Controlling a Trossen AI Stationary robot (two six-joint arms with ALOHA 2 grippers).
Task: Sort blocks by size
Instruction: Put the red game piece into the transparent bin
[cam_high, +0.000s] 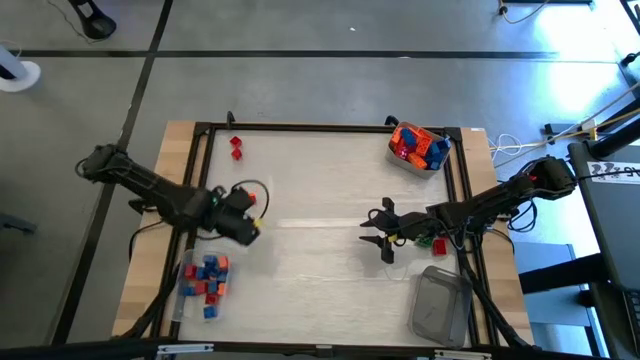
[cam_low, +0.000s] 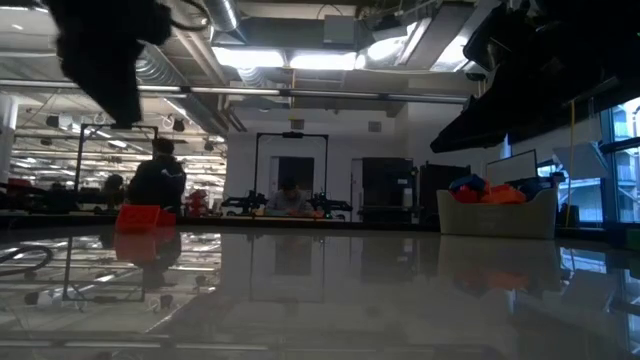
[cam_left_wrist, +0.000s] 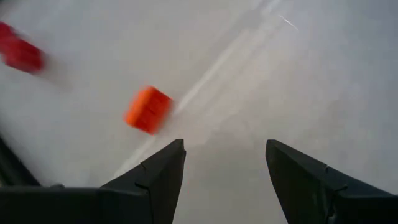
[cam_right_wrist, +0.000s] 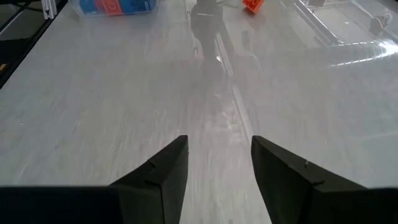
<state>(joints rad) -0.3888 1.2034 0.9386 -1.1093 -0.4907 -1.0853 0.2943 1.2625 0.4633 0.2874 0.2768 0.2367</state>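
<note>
The high view shows the tabletop (cam_high: 320, 190) with both arms over it and the blocks in several places. A tub full of mixed blocks (cam_high: 418, 147) stands in the upper right of the frame, a tub of small red and blue blocks (cam_high: 204, 278) lies in the lower left, and an empty clear tub (cam_high: 441, 305) lies in the lower right. Two red blocks (cam_high: 236, 146) lie loose in the upper left, and one orange block (cam_high: 253, 199) lies just beside the left gripper (cam_high: 248, 222).

In the left wrist view the left gripper (cam_left_wrist: 225, 155) has its jaws wide apart with nothing between them. The orange block (cam_left_wrist: 148, 109) lies on the bare surface ahead of them and to one side, not touching them. The right gripper (cam_high: 383, 232) hangs over the middle of the frame in the high view. In the right wrist view, its jaws (cam_right_wrist: 219, 152) stand partly open and hold nothing.

We judge that the step in hand is the picking of a loose block by the left arm. Much sorting is not yet done, because the mixed tub is full. For the next move we think the left gripper must line up over the orange block, come down so that the jaws stand on both sides of it, close, and then carry it to the tub for its size. The block is small, so the centring must be careful.
</note>
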